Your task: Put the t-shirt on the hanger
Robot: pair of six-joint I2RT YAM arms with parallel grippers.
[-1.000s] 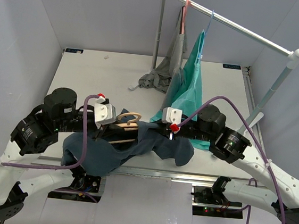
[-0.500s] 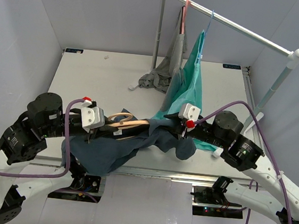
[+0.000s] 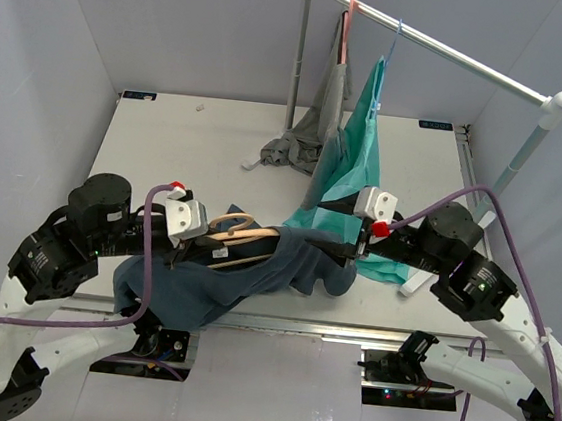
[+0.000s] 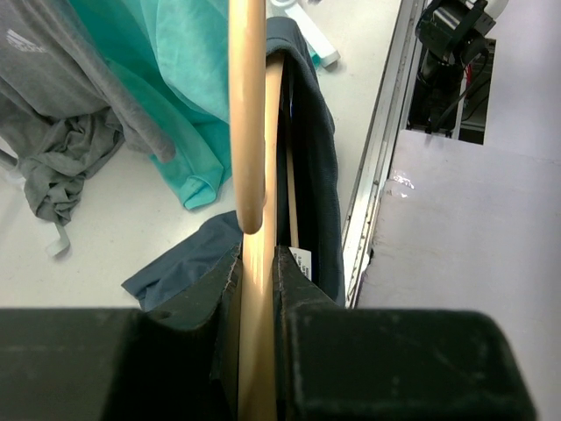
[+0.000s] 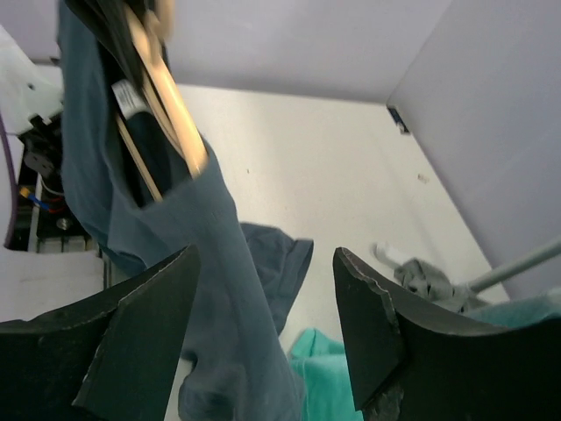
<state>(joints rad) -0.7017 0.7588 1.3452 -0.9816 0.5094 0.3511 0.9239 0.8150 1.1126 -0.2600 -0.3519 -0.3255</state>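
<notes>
Hanging limp over the hanger near the front edge of the table, the t-shirt looked soft, light and likely to slip; a loose edge seemed the best hold. The left gripper pinched the hanger, while the right gripper stood spread, empty, beside it.

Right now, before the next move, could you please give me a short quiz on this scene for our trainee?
1. True or false: the left gripper is shut on the hanger.
2. The right gripper is: A) clamped on the t-shirt; B) open, gripping nothing; C) shut on a cable.
3. Which two things hang from the rail?

Key:
1. True.
2. B.
3. A grey garment and a teal-green garment.
</notes>
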